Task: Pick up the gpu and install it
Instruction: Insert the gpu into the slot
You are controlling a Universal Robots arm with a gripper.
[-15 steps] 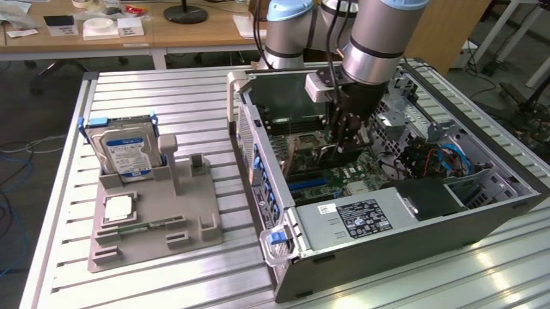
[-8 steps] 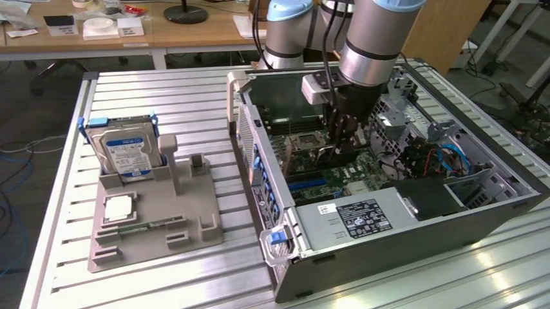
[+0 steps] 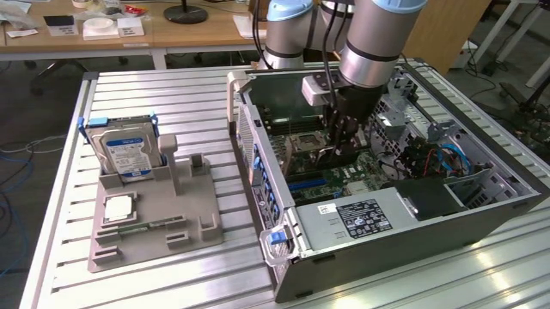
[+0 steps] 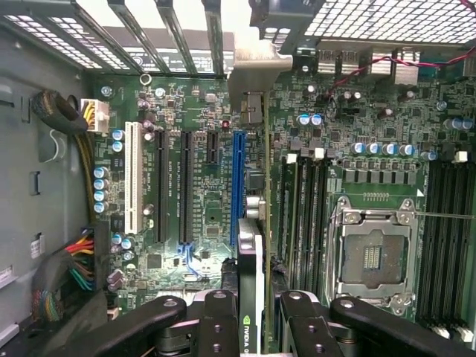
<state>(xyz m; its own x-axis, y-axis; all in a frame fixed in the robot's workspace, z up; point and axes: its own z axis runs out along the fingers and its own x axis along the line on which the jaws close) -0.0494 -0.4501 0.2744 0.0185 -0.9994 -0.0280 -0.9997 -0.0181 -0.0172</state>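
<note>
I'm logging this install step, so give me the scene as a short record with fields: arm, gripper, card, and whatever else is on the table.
arm: arm reaches down into the open computer case
gripper: gripper shut on the gpu, held edge-on
card position: over the motherboard, running alongside the blue slot; cannot tell whether it is seated
elsewhere: hard drive stands in a grey fixture on the table, at the exterior view's left
</note>
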